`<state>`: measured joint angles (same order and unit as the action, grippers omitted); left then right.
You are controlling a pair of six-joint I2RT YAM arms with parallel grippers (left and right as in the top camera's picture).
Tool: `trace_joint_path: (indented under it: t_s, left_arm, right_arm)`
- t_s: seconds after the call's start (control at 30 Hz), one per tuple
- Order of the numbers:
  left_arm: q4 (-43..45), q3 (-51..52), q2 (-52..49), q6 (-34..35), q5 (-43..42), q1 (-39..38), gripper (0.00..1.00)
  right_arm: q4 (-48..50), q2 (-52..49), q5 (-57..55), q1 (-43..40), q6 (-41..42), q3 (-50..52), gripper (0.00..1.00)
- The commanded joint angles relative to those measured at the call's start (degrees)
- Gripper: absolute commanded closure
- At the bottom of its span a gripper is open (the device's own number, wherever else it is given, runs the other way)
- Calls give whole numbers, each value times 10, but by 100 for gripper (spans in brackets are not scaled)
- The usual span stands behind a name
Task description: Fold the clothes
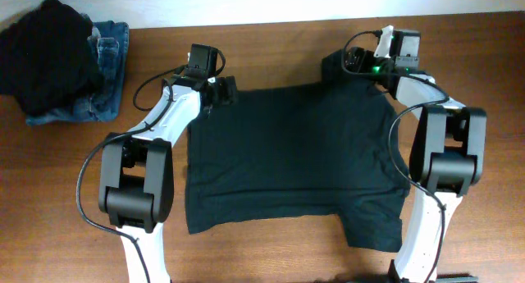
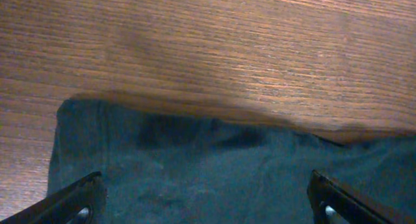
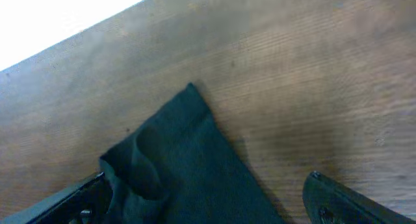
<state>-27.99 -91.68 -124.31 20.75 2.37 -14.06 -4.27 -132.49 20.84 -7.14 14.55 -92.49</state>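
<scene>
The clothes [image 1: 287, 152], one very dark T-shirt, lie spread flat across the middle of the table. My left gripper [image 1: 221, 90] sits at the shirt's far left corner. In the left wrist view the cloth [image 2: 214, 165] fills the space under the open left gripper [image 2: 208, 201], both fingertips [image 2: 78, 197] wide apart. My right gripper [image 1: 351, 66] is at the far right corner. Its wrist view shows a pointed, slightly rumpled flap of cloth [image 3: 188, 159] lying between the open right gripper [image 3: 205, 204] fingers [image 3: 338, 201], not pinched.
A heap of black cloth [image 1: 49, 45] lies on blue denim jeans [image 1: 108, 66] at the far left corner of the table. The table's far edge [image 1: 271, 22] runs just behind both grippers. Bare wood [image 1: 484, 193] shows on the right.
</scene>
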Motion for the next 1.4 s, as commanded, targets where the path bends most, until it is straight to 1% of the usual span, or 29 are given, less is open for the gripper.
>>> trace_joint_path:
  t_s: [0.0,0.37,0.47,0.6,0.77,0.97,1.03,1.37]
  left_arm:
    - [1,-4,-11,9,0,-2,1]
    - [2,-4,-11,11,0,-2,1]
    - [1,-4,-11,11,0,-2,1]
    - [-1,-3,-12,11,0,-2,1]
    - [-17,-2,-21,11,0,-6,1]
    - [-20,-2,-25,11,0,-8,1]
    - [-21,-2,-25,11,0,-8,2]
    - [-22,-2,-33,11,13,-7,3]
  right_arm:
    - [7,-14,17,1,-8,-15,1]
    - [0,-26,16,22,-9,-28,2]
    - [-10,-28,13,28,-23,-29,2]
    - [-25,-29,-18,35,-33,-31,2]
    - [-28,-29,-21,34,-34,-32,1]
    - [-10,-38,-36,39,-37,-32,1]
    - [3,-48,-36,42,-51,-32,1]
    - [35,-56,-49,45,-51,-32,0]
